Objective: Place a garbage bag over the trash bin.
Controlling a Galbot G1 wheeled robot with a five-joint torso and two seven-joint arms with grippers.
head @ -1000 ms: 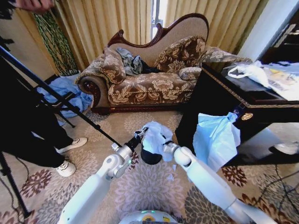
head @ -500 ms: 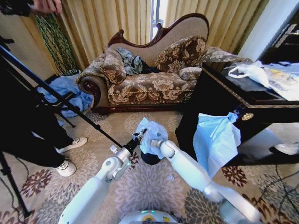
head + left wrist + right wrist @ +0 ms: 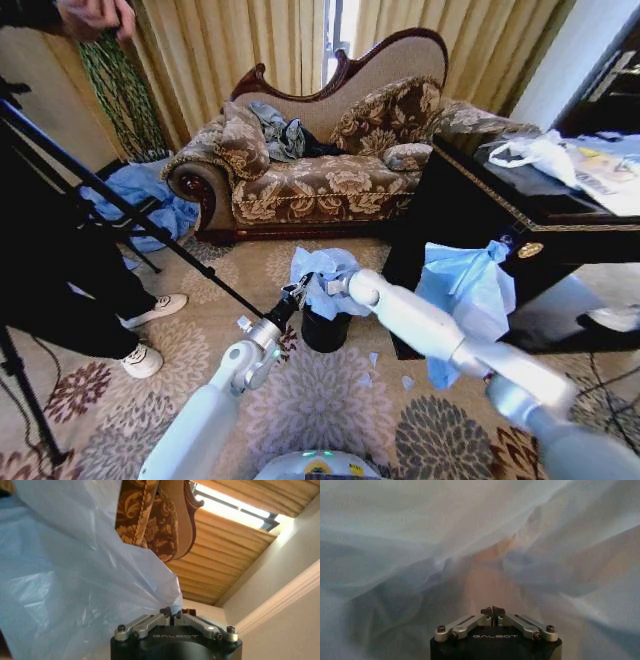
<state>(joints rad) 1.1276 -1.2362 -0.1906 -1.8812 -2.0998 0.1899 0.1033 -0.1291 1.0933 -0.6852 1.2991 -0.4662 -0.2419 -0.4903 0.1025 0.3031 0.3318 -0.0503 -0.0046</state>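
Note:
The garbage bag [image 3: 318, 272], thin light-blue film, hangs bunched just above the trash bin [image 3: 326, 332], a small black cylinder on the patterned carpet. My left gripper [image 3: 297, 291] is shut on the bag's near-left edge; the left wrist view shows its fingertips [image 3: 172, 612] pinching the film of the garbage bag [image 3: 75, 592]. My right gripper [image 3: 336, 285] is at the bag's right side, above the bin's rim. In the right wrist view its fingertips [image 3: 492, 610] are closed, with the garbage bag [image 3: 470, 536] spread right in front. The bin's mouth is partly hidden by the bag.
A black cabinet [image 3: 470, 215] stands right of the bin, with a larger bunch of blue plastic [image 3: 465, 290] hanging on it and a white bag [image 3: 540, 150] on top. A sofa [image 3: 320, 170] stands behind. A tripod leg [image 3: 130, 215] and a person's shoes [image 3: 150, 335] are to the left.
My right arm has reached farther forward and moved its side of the bag, so more of the bin shows. The left gripper has barely moved.

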